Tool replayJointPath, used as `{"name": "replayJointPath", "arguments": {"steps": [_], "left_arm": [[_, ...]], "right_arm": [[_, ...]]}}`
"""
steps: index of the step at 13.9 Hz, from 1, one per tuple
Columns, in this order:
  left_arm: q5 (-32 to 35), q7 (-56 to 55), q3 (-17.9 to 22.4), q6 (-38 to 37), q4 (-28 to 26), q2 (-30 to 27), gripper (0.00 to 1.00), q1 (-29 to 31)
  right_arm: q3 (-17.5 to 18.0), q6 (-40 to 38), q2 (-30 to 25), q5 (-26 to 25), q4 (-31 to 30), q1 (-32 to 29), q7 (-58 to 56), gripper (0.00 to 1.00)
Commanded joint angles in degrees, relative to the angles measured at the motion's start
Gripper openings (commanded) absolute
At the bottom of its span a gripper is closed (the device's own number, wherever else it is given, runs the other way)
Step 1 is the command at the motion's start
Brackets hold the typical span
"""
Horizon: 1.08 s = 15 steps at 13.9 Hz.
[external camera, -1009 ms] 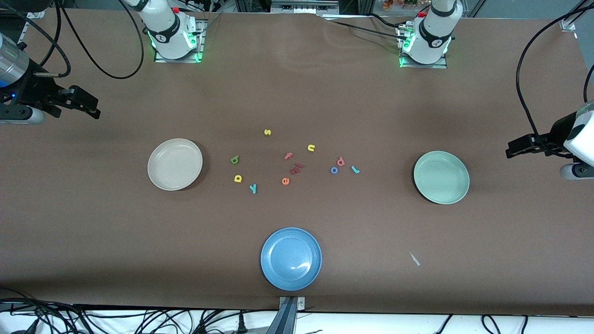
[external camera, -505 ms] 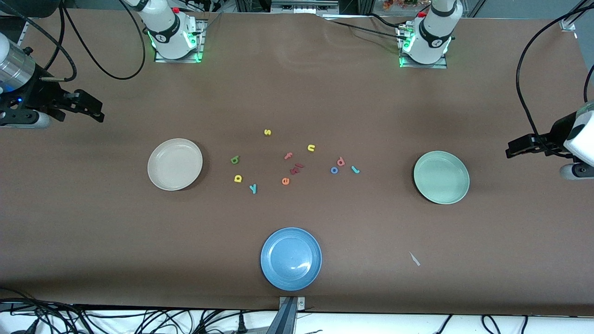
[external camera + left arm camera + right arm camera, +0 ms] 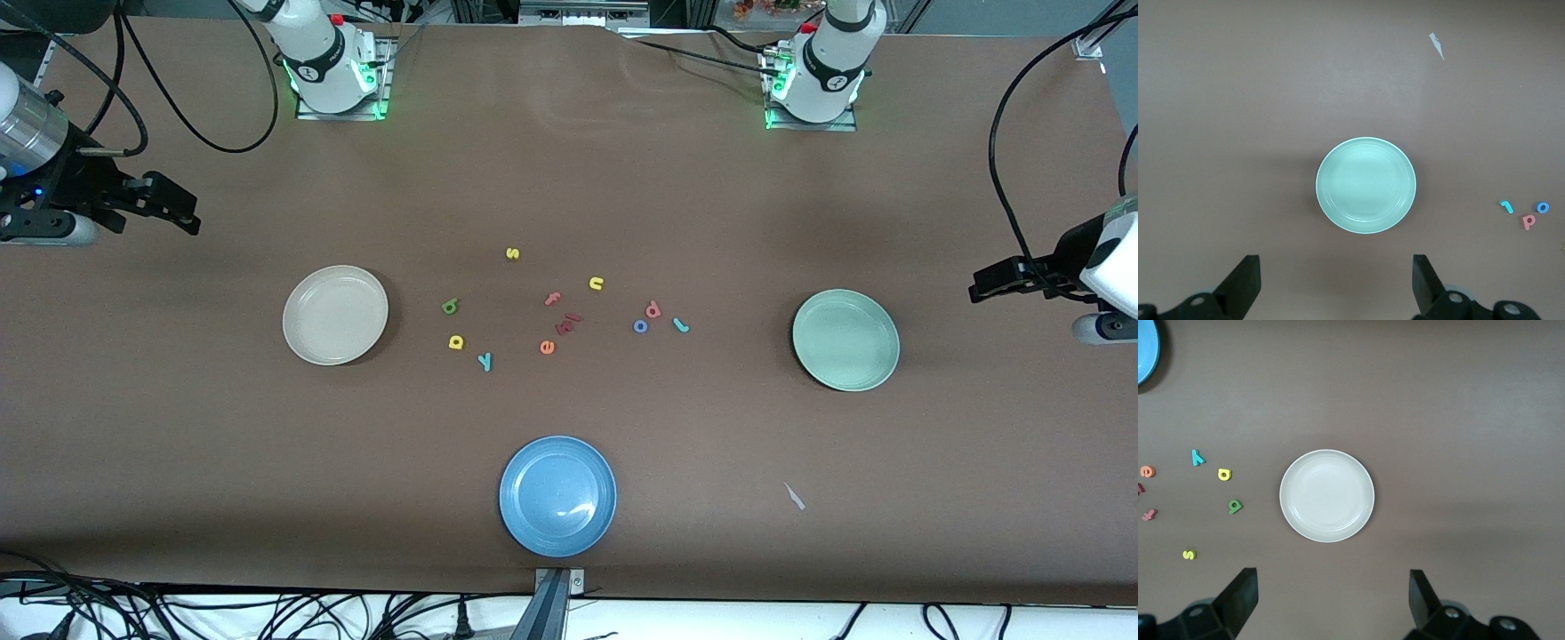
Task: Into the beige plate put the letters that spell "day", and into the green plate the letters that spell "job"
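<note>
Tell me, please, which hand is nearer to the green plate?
The left hand, raised beside the green plate at its own end of the table. The right hand is up past the beige plate.

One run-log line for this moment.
round beige plate: empty | pale green plate: empty | six task letters: on table | left gripper: open | right gripper: open

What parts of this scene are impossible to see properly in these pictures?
- Dark red pieces among the letters, front view: too small to read; only slivers show at the right wrist view's edge.
- Blue plate, right wrist view: cut off by the corner.
- Left end effector and right end effector, wrist views: open, but their bodies run off the edge.
- Both arms, front view: upper links leave the frame.
</note>
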Motion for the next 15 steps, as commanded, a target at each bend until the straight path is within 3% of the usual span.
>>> {"name": "replayJointPath", "arguments": {"steps": [1,15], "left_arm": [[-1.8,1.0,0.4,-0.7,0.2,-0.4,1.0,0.0],[-1.0,1.3,0.4,-0.7,0.3,0.1,1.0,-0.1]], "right_arm": [[0.2,0.4,-0.1,0.5,0.0,0.0,0.5,1.0],[0.2,0.5,-0.1,0.7,-0.1,0.0,0.5,1.0]]}}
